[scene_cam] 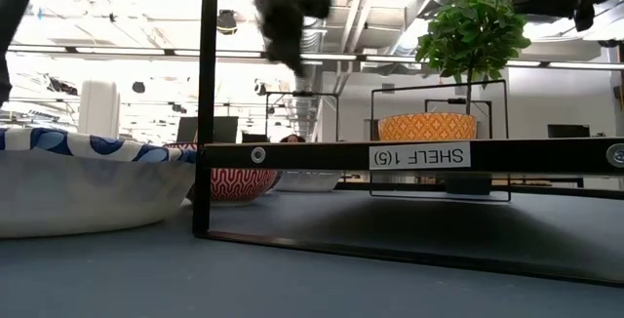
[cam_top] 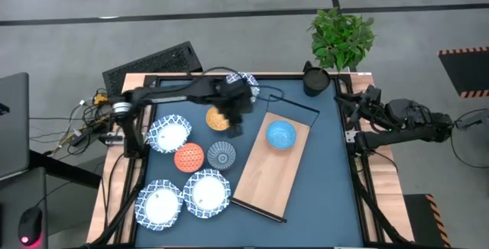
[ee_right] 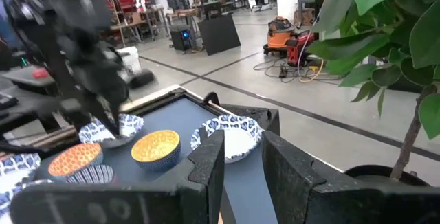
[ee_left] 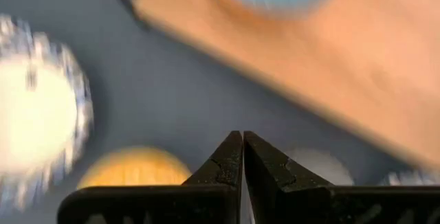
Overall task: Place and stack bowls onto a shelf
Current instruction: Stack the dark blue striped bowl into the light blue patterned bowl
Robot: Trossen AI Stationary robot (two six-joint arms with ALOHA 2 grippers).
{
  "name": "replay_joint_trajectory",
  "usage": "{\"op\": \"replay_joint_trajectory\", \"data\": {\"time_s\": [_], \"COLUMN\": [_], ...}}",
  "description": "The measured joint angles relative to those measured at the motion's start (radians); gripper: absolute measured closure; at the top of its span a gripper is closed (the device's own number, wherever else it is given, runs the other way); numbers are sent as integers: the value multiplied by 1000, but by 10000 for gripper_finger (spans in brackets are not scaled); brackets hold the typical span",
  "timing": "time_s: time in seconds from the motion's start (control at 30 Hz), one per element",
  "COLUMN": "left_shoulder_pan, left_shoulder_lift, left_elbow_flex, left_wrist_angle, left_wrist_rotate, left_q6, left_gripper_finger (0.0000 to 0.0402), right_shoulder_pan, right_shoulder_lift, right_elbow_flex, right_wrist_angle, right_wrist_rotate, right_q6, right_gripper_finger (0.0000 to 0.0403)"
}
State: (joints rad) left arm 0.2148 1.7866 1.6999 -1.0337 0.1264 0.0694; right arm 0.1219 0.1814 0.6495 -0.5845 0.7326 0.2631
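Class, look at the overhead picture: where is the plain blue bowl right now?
In the high view the blue bowl sits on the shelf, near its far end, right of the yellow bowl.

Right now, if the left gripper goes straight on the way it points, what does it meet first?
Likely the yellow-orange bowl with the blue outside. The left gripper, jaws shut, hangs over the blue table mat just beside that bowl; it could graze the rim or land on bare mat next to it. Depth is unclear.

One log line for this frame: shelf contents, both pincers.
shelf: blue bowl on it | left pincer: shut, empty, above yellow bowl | right pincer: open, empty, parked at table's right edge
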Motion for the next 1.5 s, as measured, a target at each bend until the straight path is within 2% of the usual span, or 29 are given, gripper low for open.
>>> {"op": "replay_joint_trajectory", "data": {"time_s": [0.1, 0.23, 0.43, 0.53, 0.6, 0.73, 0.9, 1.07, 1.17, 1.3, 1.5], "left_shoulder_pan": [-23, -65, -142, -157, -159, -154, -105, -47, -32, -30, -44], "left_shoulder_lift": [-129, -336, -639, -721, -743, -713, -589, -445, -389, -348, -345], "left_elbow_flex": [-51, -245, -637, -778, -830, -852, -818, -766, -759, -759, -771], "left_wrist_angle": [-105, -71, 184, 334, 422, 481, 502, 437, 400, 380, 428], "left_wrist_rotate": [-5, -10, -113, -114, -106, -135, -175, -176, -142, -101, -111], "left_q6": [12, -84, -274, -331, -351, -277, -182, -157, -150, -170, -194], "left_gripper_finger": [401, 401, 372, 340, 317, 271, 235, 228, 227, 227, 227], "right_shoulder_pan": [0, 0, 0, 0, 0, 0, 0, 0, 0, 0, 0], "right_shoulder_lift": [0, 0, 0, 0, 0, 0, 0, 0, 0, 0, 0], "right_elbow_flex": [0, 0, 0, 0, 0, 0, 0, 0, 0, 0, 0], "right_wrist_angle": [-12, -10, -14, -15, -17, -16, -14, -13, -13, -13, -14], "right_wrist_rotate": [0, 0, -2, -3, -4, -4, -3, -2, -1, -1, 0], "right_q6": [1, 1, 0, 0, 0, 0, 57, 104, 138, 168, 175], "right_gripper_finger": [280, 280, 280, 280, 280, 280, 280, 280, 280, 280, 280]}}
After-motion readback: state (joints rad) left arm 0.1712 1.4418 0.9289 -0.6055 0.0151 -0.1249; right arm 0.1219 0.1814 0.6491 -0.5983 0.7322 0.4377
